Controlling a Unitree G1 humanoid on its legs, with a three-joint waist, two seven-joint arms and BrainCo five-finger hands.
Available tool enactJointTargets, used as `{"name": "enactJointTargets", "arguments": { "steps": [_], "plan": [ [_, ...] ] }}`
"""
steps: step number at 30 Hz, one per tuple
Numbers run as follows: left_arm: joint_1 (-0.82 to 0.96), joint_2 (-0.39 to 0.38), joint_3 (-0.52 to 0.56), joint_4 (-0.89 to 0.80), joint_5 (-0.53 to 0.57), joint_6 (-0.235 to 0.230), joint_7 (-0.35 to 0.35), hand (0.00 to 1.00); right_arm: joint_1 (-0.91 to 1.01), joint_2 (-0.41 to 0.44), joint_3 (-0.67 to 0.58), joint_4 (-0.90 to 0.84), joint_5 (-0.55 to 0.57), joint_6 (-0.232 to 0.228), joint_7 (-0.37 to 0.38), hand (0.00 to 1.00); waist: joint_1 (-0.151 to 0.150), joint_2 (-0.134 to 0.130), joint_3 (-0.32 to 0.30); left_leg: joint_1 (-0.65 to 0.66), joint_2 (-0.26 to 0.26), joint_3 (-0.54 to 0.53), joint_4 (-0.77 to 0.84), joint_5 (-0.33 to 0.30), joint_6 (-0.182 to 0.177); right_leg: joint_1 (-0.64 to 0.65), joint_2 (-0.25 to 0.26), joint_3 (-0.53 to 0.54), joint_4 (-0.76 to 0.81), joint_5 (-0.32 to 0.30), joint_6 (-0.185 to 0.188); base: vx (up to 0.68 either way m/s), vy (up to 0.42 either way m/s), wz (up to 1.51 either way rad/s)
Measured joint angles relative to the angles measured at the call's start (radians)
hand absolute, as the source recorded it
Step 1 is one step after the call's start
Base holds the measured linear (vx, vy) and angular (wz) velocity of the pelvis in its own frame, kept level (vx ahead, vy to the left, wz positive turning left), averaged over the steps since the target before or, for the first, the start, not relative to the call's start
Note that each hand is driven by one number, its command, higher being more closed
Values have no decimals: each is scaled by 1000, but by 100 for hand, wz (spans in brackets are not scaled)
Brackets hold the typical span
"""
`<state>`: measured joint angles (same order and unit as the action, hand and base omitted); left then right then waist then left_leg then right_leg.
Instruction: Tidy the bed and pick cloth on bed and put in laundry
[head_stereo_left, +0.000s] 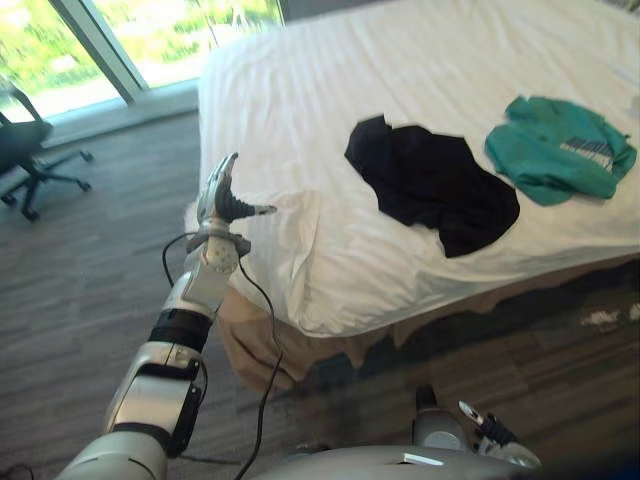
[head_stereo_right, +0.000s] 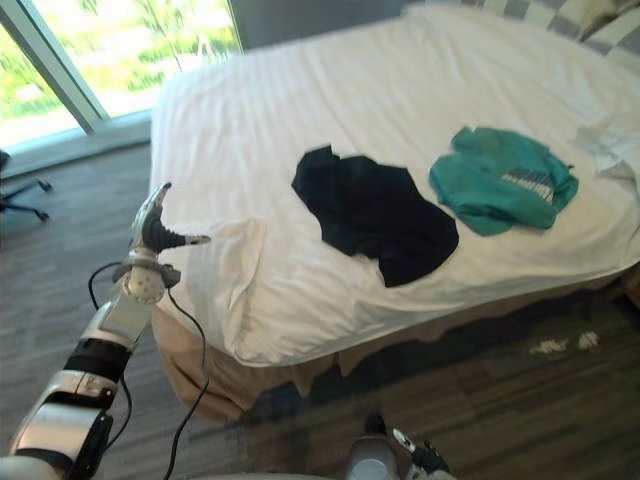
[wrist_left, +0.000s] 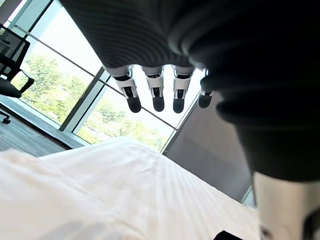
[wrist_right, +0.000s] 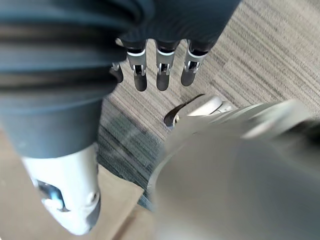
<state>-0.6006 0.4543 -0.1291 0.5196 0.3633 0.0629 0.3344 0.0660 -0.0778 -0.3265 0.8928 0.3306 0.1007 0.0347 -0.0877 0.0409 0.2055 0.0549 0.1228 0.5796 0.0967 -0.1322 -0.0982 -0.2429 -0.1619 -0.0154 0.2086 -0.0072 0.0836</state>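
A black cloth lies crumpled on the white bed sheet, near the bed's front edge. To its right a green garment lies bunched on the sheet. My left hand is raised at the bed's near left corner, well left of the black cloth. Its fingers are straight and hold nothing. Seen from the right wrist, my right hand hangs low over the floor with straight, empty fingers.
The sheet is wrinkled at the near left corner. A white crumpled cloth and pillows lie at the bed's far right. An office chair stands by the window on the wood-look floor.
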Motion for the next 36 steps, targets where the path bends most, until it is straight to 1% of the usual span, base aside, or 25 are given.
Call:
{"name": "enactJointTargets", "arguments": {
  "steps": [3, 4, 7, 10, 12, 13, 14, 15, 16, 17, 18, 20, 21, 22, 23, 24, 26, 29, 30, 32, 34, 36],
  "plan": [
    [-99, 0, -27, 25, -2, 44, 19, 0, -42, -4, 6, -66, 31, -19, -1, 0, -3, -1, 57, -65, 20, 22, 67, -15, -9, -56, 2, 12, 21, 0, -1, 41, -9, -2],
    [-118, 0, -28, 25, -2, 48, 23, 0, -47, -4, 12, -81, 39, -22, -1, 0, -3, -2, 64, -79, 27, 27, 86, -18, -10, -71, 3, 15, 26, 0, -2, 62, 6, -9],
    [-208, 0, -30, 25, -20, 83, 36, 0, -78, -4, 39, -131, 63, -25, 1, 0, -7, -4, 127, -130, 62, 47, 190, -43, -8, -108, 10, 31, 68, -5, -10, 38, 20, -9],
    [-265, 0, -30, 25, -38, 113, 44, 0, -94, -8, 64, -164, 97, -45, 1, 0, -10, -5, 165, -184, 102, 54, 292, -73, -2, -161, 26, 56, 116, -11, -18, -12, 9, -14],
    [-290, 0, -29, 25, -39, 134, 43, 0, -107, -14, 66, -171, 112, -53, 1, 0, -11, -4, 179, -217, 115, 55, 337, -91, 5, -193, 30, 61, 136, -14, -22, -49, 10, -13],
    [-302, 0, -29, 25, -39, 153, 38, 0, -112, -16, 73, -179, 118, -54, 1, 0, -10, -5, 184, -238, 124, 56, 361, -105, 8, -211, 34, 65, 145, -17, -26, -61, 7, -10],
    [-310, -1, -29, 24, -39, 169, 22, 0, -112, -18, 82, -188, 118, -59, 1, 0, -11, -3, 193, -246, 130, 53, 372, -113, 10, -217, 37, 66, 150, -18, -25, -79, 2, -8],
    [-315, -1, -30, 25, -39, 205, -20, 0, -113, -17, 91, -195, 119, -65, 1, 0, -12, -6, 201, -261, 138, 51, 384, -124, 13, -233, 40, 67, 158, -20, -24, -67, 0, -2],
    [-315, -2, -30, 26, -38, 217, -34, 0, -113, -18, 95, -199, 119, -66, 1, 0, -13, -6, 202, -269, 139, 48, 388, -129, 15, -240, 40, 67, 160, -20, -24, -87, -6, 2],
    [-316, -6, -30, 34, -37, 269, -93, 0, -116, -18, 101, -201, 120, -69, 1, 0, -17, -7, 213, -284, 140, 41, 400, -143, 16, -248, 42, 67, 161, -29, -14, -99, -14, 1],
    [-316, -9, -29, 57, -39, 312, -138, 0, -125, -19, 101, -200, 121, -71, 0, 0, -17, -8, 227, -287, 142, 42, 401, -159, 19, -258, 45, 68, 168, -30, -14, -104, -13, -1],
    [-323, -5, -23, 59, -37, 350, -176, 0, -138, -22, 100, -200, 132, -76, 0, 0, -18, -8, 238, -309, 147, 38, 417, -181, 21, -281, 51, 71, 182, -33, -12, -114, -29, -4],
    [-340, -1, -7, 53, -38, 376, -211, 100, -146, -24, 100, -199, 136, -76, -1, 0, -17, -10, 240, -321, 154, 37, 433, -188, 23, -292, 51, 73, 189, -32, -11, -96, -33, -5],
    [-345, 1, 0, 56, -38, 389, -229, 100, -149, -24, 100, -199, 136, -76, 0, 0, -18, -11, 241, -322, 156, 37, 437, -191, 24, -294, 51, 76, 192, -32, -10, -67, -15, -12],
    [-347, 2, 17, 62, -38, 407, -265, 100, -153, -24, 101, -200, 136, -76, 0, 0, -19, -11, 241, -320, 156, 38, 446, -198, 26, -294, 51, 81, 195, -31, -8, -47, 8, -12],
    [-350, 4, 33, 63, -39, 414, -284, 100, -157, -24, 101, -200, 136, -75, 0, 0, -25, -11, 241, -320, 155, 38, 449, -202, 28, -294, 49, 83, 196, -30, -7, -35, 19, -8],
    [-351, 5, 61, 63, -51, 414, -284, 100, -158, -24, 101, -199, 136, -74, -1, 0, -31, -11, 241, -321, 150, 39, 448, -202, 28, -295, 45, 85, 196, -29, -5, 0, 0, 0],
    [-354, 11, 102, 64, -104, 410, -283, 100, -166, -25, 101, -198, 136, -74, -1, 0, -31, -11, 241, -320, 138, 41, 437, -198, 31, -301, 39, 86, 197, -29, -5, 36, 13, 2],
    [-354, 14, 113, 68, -120, 403, -275, 100, -174, -26, 101, -197, 136, -74, -2, 0, -32, -10, 241, -318, 131, 42, 428, -194, 32, -303, 35, 87, 197, -29, -4, 48, 7, 4],
    [-350, 16, 122, 85, -169, 378, -230, 100, -189, -26, 101, -197, 135, -76, -2, 0, -32, -10, 240, -314, 119, 42, 417, -189, 33, -303, 30, 87, 197, -29, -4, 55, 16, 5],
    [-336, 17, 132, 93, -200, 338, -188, 100, -191, -27, 102, -197, 133, -87, -2, 0, -32, -9, 240, -309, 104, 41, 398, -177, 34, -301, 20, 87, 193, -28, -3, 40, 3, 6],
    [-305, 18, 132, 93, -220, 306, -161, 100, -190, -28, 103, -193, 127, -87, -2, 0, -33, -9, 240, -294, 101, 42, 389, -174, 34, -290, 18, 87, 191, -28, -3, 49, -6, -1]
  ]
}}
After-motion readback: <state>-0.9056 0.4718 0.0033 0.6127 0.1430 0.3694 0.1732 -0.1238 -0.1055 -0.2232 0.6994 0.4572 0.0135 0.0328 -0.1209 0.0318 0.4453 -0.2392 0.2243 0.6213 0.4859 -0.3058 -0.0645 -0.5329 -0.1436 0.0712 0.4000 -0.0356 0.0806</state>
